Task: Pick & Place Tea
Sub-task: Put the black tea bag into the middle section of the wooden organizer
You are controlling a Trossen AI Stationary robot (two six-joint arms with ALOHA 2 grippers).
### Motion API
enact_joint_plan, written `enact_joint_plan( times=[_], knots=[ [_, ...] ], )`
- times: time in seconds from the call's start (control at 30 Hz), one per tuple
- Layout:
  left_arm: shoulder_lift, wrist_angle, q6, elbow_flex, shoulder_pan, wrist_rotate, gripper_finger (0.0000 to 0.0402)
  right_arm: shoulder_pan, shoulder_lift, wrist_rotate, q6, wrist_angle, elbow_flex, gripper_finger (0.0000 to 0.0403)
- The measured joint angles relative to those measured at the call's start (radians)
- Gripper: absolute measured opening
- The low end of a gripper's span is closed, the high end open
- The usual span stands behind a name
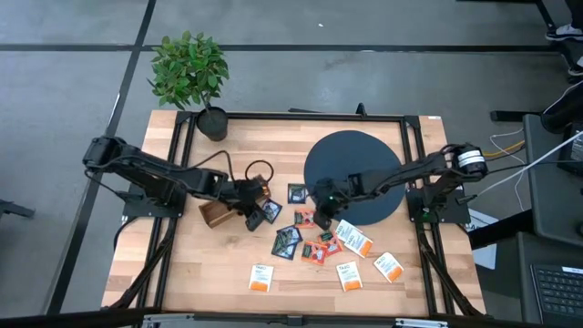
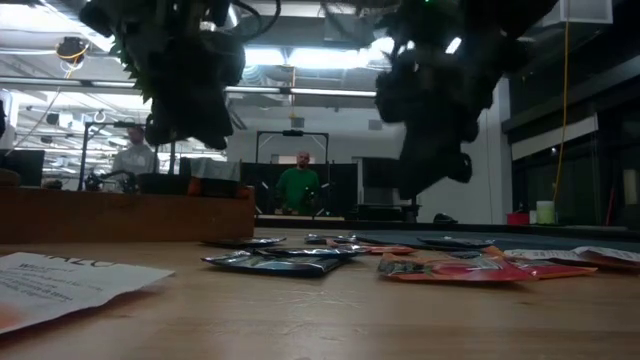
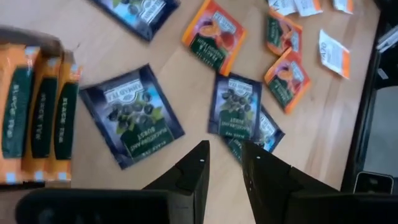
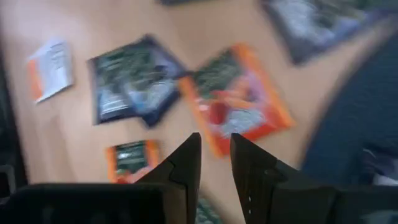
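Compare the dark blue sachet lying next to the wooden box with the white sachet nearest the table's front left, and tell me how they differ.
The dark blue sachet is blue-black with a green label; the white sachet is pale with an orange band. The dark blue sachet lies right beside the wooden box and the left gripper; the white sachet lies alone on bare table, away from both arms. Both are small and flat, lying on the wood.

My desk [image 1: 191, 273] is light wood inside a black frame. Near its far left corner stands a potted plant [image 1: 189, 73]. A dark round disc [image 1: 351, 164] lies right of centre, a wooden box [image 1: 219, 211] left of centre. Tea sachets [image 1: 314, 246] lie scattered from the middle toward the near edge.
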Motion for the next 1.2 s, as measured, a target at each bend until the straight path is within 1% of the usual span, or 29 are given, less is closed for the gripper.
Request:
enact_joint_plan(
  times=[0.17,0.33,0.43,0.6,0.7,0.83,0.93,1.0,1.1,1.2],
  knots=[
    [0.016,0.025,-0.002,0.0,-0.029,-0.002,0.0088,-0.022,0.043,0.002,0.0,0.011,0.005,0.0088],
    [0.02,0.03,0.11,0.0,-0.086,0.024,0.0088,-0.016,0.049,-0.006,-0.088,0.019,0.005,0.0088],
    [0.025,0.033,0.147,0.0,-0.123,0.02,0.0088,-0.002,0.049,-0.032,-0.1,0.009,0.019,0.0088],
    [0.048,0.028,0.144,0.001,-0.177,0.025,0.0088,0.022,0.049,-0.032,-0.099,-0.019,0.05,0.0088],
    [0.078,0.033,0.11,0.001,-0.204,0.067,0.0088,0.035,0.049,-0.03,-0.093,-0.053,0.083,0.0088],
    [0.124,0.049,0.09,0.001,-0.249,0.14,0.0088,0.061,0.049,-0.024,-0.008,-0.077,0.124,0.0088],
    [0.156,0.073,0.122,0.001,-0.29,0.152,0.0088,0.089,0.049,-0.019,0.065,-0.072,0.153,0.0088],
    [0.176,0.088,0.135,0.001,-0.313,0.146,0.0088,0.114,0.049,0.005,0.125,-0.072,0.165,0.0088],
    [0.204,0.111,0.114,0.001,-0.336,0.087,0.0088,0.156,0.049,0.049,0.24,-0.068,0.172,0.0088],
    [0.23,0.13,0.073,0.001,-0.344,-0.006,0.0088,0.193,0.069,0.101,0.31,-0.036,0.174,0.0088]
  ],
)
